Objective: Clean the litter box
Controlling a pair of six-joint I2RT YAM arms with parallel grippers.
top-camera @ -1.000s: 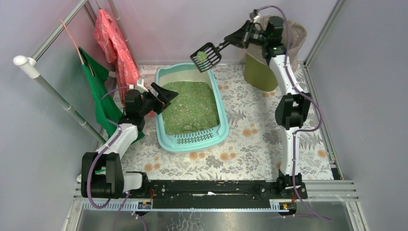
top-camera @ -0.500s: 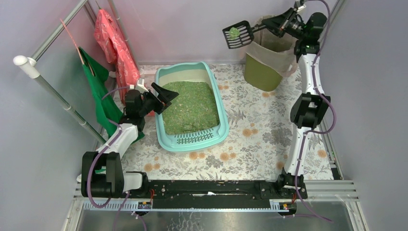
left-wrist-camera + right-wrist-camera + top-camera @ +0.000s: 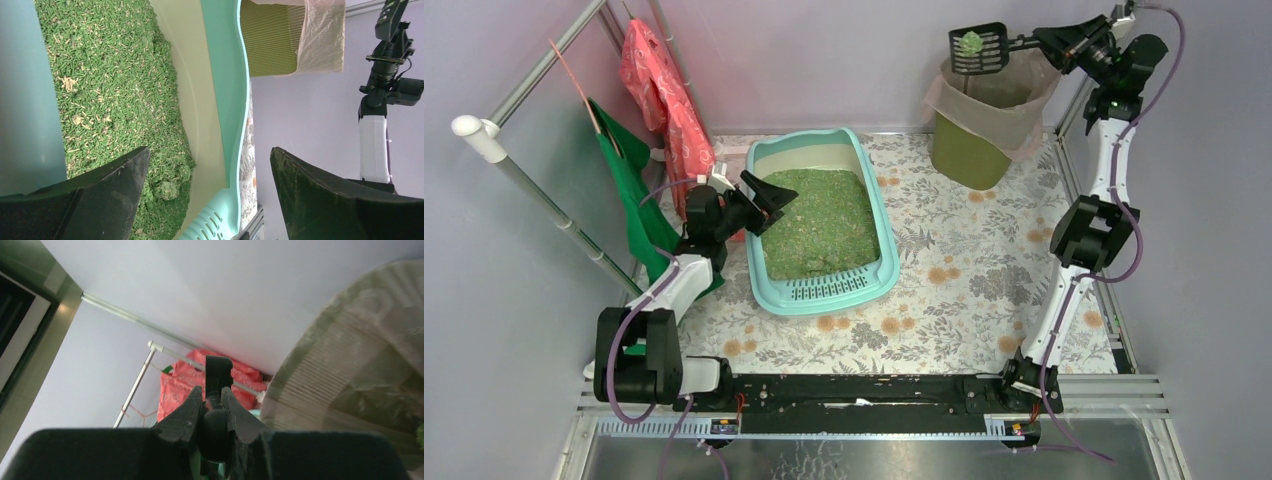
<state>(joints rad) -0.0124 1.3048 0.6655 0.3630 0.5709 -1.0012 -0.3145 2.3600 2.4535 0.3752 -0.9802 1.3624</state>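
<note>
The litter box (image 3: pixel 836 292), a pale turquoise tray holding green granules (image 3: pixel 817 220), lies left of centre on the floral mat. My left gripper (image 3: pixel 764 196) hangs open over its left rim; in the left wrist view the gripper (image 3: pixel 210 170) looks across the box, with a clump (image 3: pixel 167 190) in the granules below. At the back right my right gripper (image 3: pixel 1052 40) is shut on the handle of a black slotted scoop (image 3: pixel 979 48). The scoop carries a green clump (image 3: pixel 971 43) above the olive bin (image 3: pixel 969 152). The right wrist view has the gripper (image 3: pixel 212 405) clamped on the handle (image 3: pixel 218 371).
The bin is lined with a beige bag (image 3: pixel 999 92). A red bag (image 3: pixel 662 95) and a green bag (image 3: pixel 629 190) hang from a metal rack (image 3: pixel 534 190) on the left. Walls close in behind and on the right. The floral mat (image 3: pixel 964 280) covers the floor.
My right arm has swung the loaded scoop from above the back of the litter box to the right and up, over the bin. The left arm has not moved.
</note>
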